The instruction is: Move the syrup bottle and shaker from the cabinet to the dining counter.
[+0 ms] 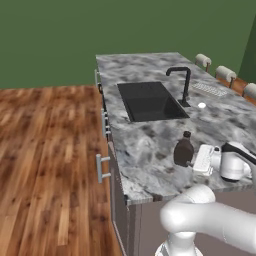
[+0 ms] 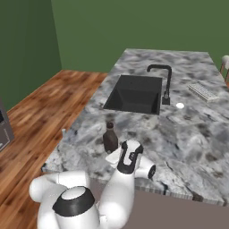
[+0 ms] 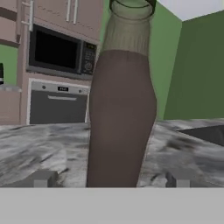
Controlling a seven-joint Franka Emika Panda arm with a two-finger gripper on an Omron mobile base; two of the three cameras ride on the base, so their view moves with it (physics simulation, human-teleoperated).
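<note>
The fingers [image 3: 43, 178] stand wide apart, one on each side of the syrup bottle [image 3: 120, 118] and clear of its flanks, so nothing is gripped. The gripper [image 1: 197, 164] hangs level with the bottle's lower body, right beside it. The bottle stands upright on the desk [image 1: 150, 150], the marbled dining counter, near its front edge and well short of the black sink [image 1: 150, 102], with the faucet [image 1: 182, 85] farther back still. In the right base view the bottle [image 2: 110, 138] sits just ahead of the hand, its cap on and its base flat on the stone.

By the look of it, the first delivery is as good as done: bottle placed, grip let go. The shaker is not on the desk, so half the job remains. The next move calls for a straight pull back from the bottle, keeping the fingers spread so neither one clips and topples it, then a trip to the cabinet for the shaker.
</note>
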